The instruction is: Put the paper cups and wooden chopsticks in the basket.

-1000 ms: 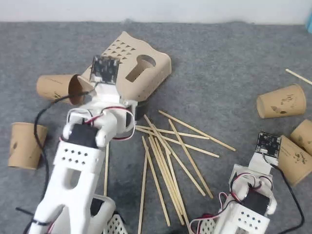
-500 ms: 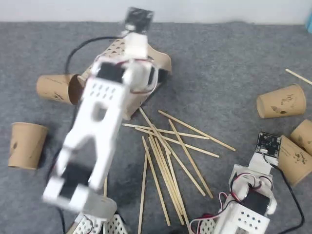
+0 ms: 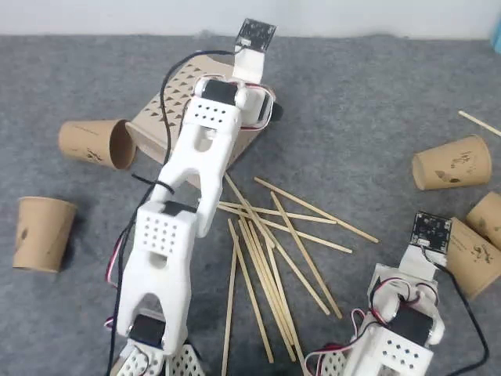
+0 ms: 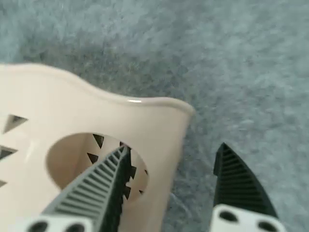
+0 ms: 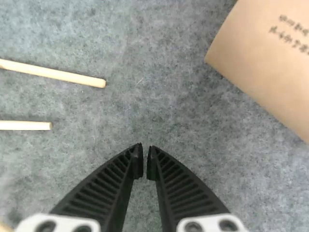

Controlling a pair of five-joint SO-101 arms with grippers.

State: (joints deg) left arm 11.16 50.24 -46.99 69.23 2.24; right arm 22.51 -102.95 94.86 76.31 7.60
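The basket point(image 3: 156, 113) lies tipped over in the upper left; I'd grip its wall squarely and right it. The left gripper point(image 4: 173, 147), its arm stretched far out, straddles that wall, jaws apart. Paper cups point(image 3: 452, 163) sit at both edges and chopsticks point(image 3: 270, 258) are scattered mid-frame. The right gripper point(image 5: 144, 147), at lower right, is pinched together.

In the high view the left arm point(image 3: 200, 149) lies across the basket point(image 3: 153, 117) in the upper middle and hides most of its right half. At the right edge a paper cup point(image 3: 489, 213) and a chopstick point(image 3: 479, 123) are cut off. In the right wrist view another cup point(image 5: 270, 63) and two chopsticks point(image 5: 53, 73) run off the frame. In the left wrist view the basket is blurred and cropped.
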